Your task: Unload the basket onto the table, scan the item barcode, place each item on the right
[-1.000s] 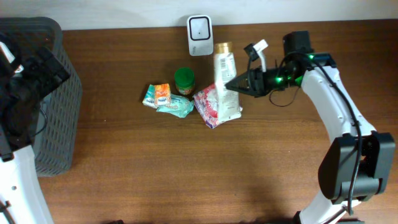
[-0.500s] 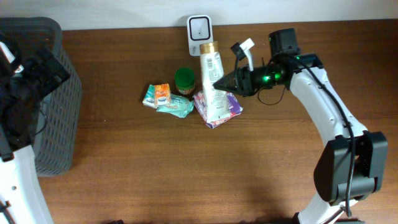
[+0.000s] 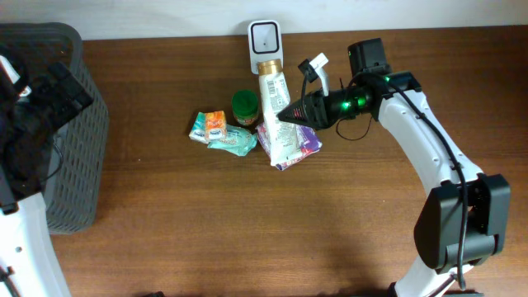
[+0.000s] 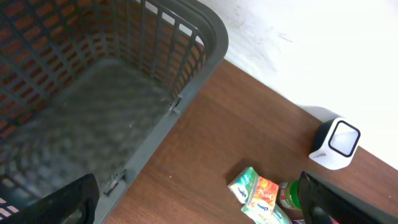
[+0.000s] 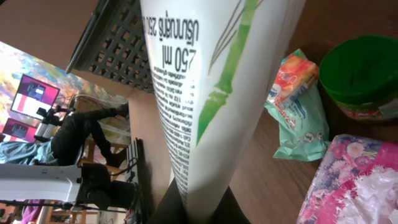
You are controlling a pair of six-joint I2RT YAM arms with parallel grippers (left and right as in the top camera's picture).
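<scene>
Cream tube (image 3: 273,103): clamped by right tool (image 3: 290,112), gold cap aimed toward scanner (image 3: 265,36), likely to present its barcode. Left tool (image 4: 196,206): fully spread, empty, above basket (image 4: 208,38).

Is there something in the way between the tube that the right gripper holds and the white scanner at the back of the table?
Nothing visible stands between them. The right gripper holds the tube with its gold cap end pointing at the scanner, close in front of it. The green-lidded jar stands off to the side of that path.

tube (image 3: 272,91) white, green stripe | jar lid (image 3: 244,102) green | basket (image 3: 82,157) grey lattice
</scene>
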